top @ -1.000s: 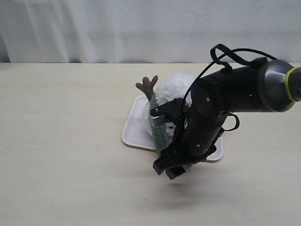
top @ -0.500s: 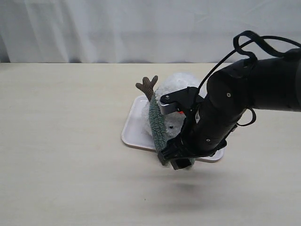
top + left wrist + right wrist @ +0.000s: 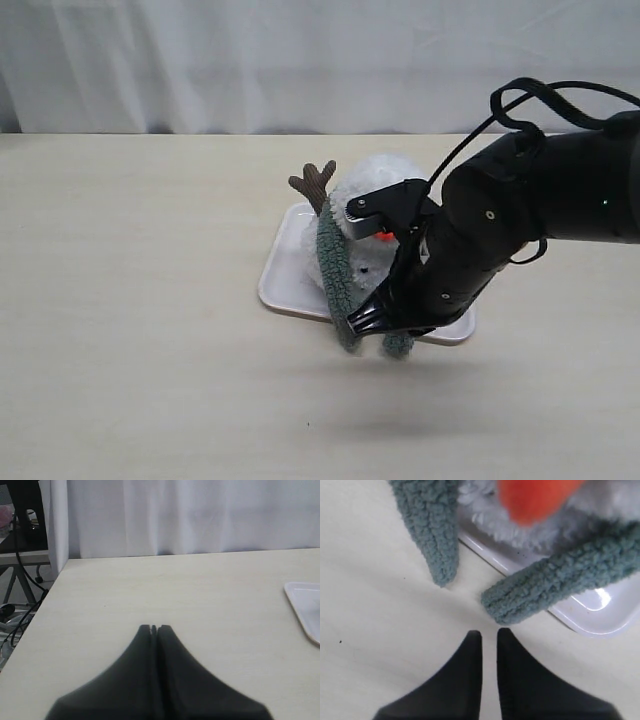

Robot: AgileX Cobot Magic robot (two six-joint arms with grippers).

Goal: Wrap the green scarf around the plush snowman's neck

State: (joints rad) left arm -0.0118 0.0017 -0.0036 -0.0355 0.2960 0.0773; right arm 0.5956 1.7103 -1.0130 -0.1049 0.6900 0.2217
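Observation:
The plush snowman [image 3: 372,178] lies on a white tray [image 3: 281,276], its orange nose [image 3: 535,497] close before the right wrist camera. The green scarf [image 3: 333,262] runs round its neck, and both ends hang over the tray's front edge onto the table, one end [image 3: 442,540] beside the other [image 3: 555,587]. My right gripper [image 3: 366,322] hovers just in front of those ends, jaws drawn almost together with nothing between them [image 3: 489,632]. My left gripper [image 3: 154,627] is shut and empty over bare table, far from the snowman.
A brown twig arm [image 3: 313,183] sticks up behind the scarf. The right arm's black body covers the tray's right half. A white curtain hangs behind the table. In the left wrist view the tray's corner [image 3: 305,605] shows, with the table edge and cables [image 3: 20,605] beyond.
The right gripper has let the scarf end drop, pulled its jaws in from wide to nearly together, and the arm has lifted and swung right. Both scarf ends now hang free.

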